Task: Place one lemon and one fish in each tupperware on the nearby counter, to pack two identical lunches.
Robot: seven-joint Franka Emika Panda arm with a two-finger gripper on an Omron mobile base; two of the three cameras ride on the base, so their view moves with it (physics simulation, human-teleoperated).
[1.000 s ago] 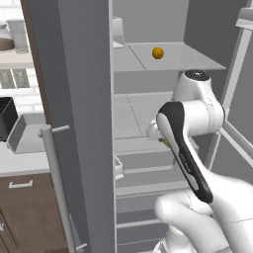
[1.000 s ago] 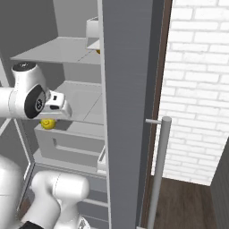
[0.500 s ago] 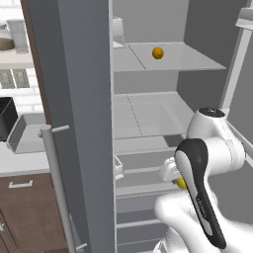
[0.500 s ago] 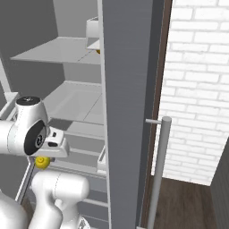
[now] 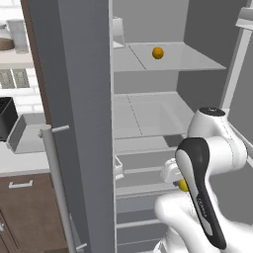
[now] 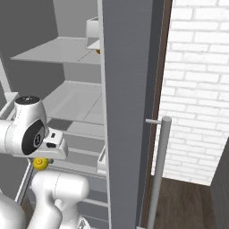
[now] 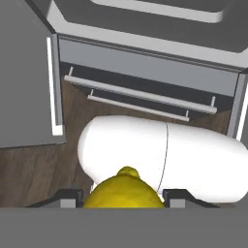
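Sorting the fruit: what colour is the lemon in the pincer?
Bright yellow lemon, clearest in the hand view.

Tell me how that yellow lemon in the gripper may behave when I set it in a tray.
The lemon looks round and smooth, so it will probably roll once released. It seems small and stiff between the fingertips, likely light. The tupperware has a raised rim that should contain it.

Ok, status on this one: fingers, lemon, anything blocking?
Fingers shut on bright lemon, carried low outside the fridge. Orange fruit on top fridge shelf. Open fridge door stands between arm and tupperware.
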